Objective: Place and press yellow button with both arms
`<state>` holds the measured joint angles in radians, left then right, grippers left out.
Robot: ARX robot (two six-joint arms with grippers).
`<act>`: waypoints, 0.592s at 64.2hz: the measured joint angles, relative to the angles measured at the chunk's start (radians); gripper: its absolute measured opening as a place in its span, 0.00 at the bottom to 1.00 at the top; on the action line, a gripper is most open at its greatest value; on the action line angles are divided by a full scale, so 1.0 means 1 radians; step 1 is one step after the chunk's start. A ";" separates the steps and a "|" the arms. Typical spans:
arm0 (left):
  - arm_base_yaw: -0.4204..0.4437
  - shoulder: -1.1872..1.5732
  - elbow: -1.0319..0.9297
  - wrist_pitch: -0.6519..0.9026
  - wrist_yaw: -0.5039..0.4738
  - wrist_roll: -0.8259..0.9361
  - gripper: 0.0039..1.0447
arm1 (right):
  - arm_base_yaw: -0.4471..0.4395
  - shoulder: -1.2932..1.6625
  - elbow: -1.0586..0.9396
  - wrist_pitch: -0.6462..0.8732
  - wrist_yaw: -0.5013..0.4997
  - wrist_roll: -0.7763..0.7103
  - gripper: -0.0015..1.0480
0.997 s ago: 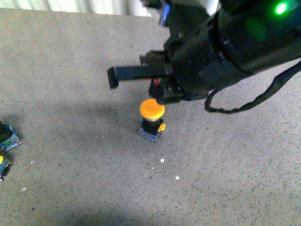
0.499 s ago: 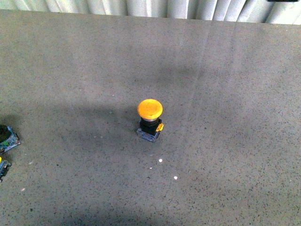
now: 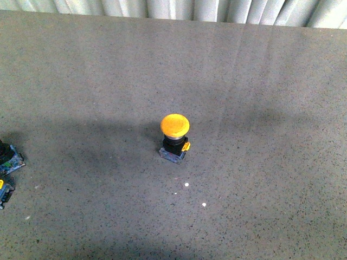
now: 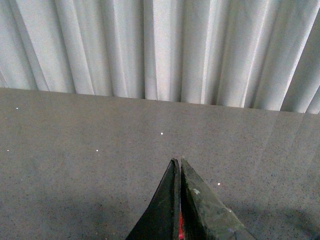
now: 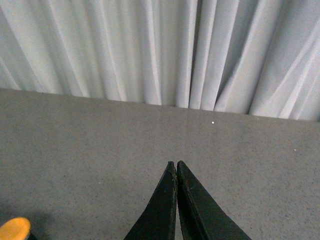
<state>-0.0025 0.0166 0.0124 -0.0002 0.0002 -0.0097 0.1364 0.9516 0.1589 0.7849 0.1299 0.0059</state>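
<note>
The yellow button (image 3: 175, 134) stands upright on the grey table near the middle of the front view, its yellow-orange cap on top, a small yellow tab on its right side and a bluish base below. No arm shows in the front view. My left gripper (image 4: 177, 161) is shut and empty, pointing over bare table toward the curtain. My right gripper (image 5: 175, 163) is shut and empty; an edge of the button's cap (image 5: 14, 230) shows at the corner of the right wrist view, apart from the fingers.
Two other small button units (image 3: 7, 158) lie at the table's left edge in the front view, partly cut off. A pale pleated curtain (image 3: 179, 8) hangs behind the table's far edge. Small white specks (image 3: 186, 184) dot the table in front of the button.
Earlier the right arm hung over the button with its fingers above the cap. It has left the front view. The button stands where it was.
</note>
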 joint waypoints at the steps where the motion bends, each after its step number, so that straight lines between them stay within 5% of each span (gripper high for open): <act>1: 0.000 0.000 0.000 0.000 0.000 0.000 0.01 | -0.005 -0.012 -0.007 -0.005 -0.004 0.000 0.01; 19: 0.000 0.000 0.000 0.000 0.000 0.000 0.01 | -0.104 -0.196 -0.087 -0.114 -0.122 0.000 0.01; 38: 0.000 0.000 0.000 0.000 0.000 0.000 0.01 | -0.135 -0.378 -0.140 -0.223 -0.128 0.000 0.01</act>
<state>-0.0025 0.0166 0.0124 -0.0002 0.0002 -0.0093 0.0017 0.5735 0.0185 0.5617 0.0021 0.0055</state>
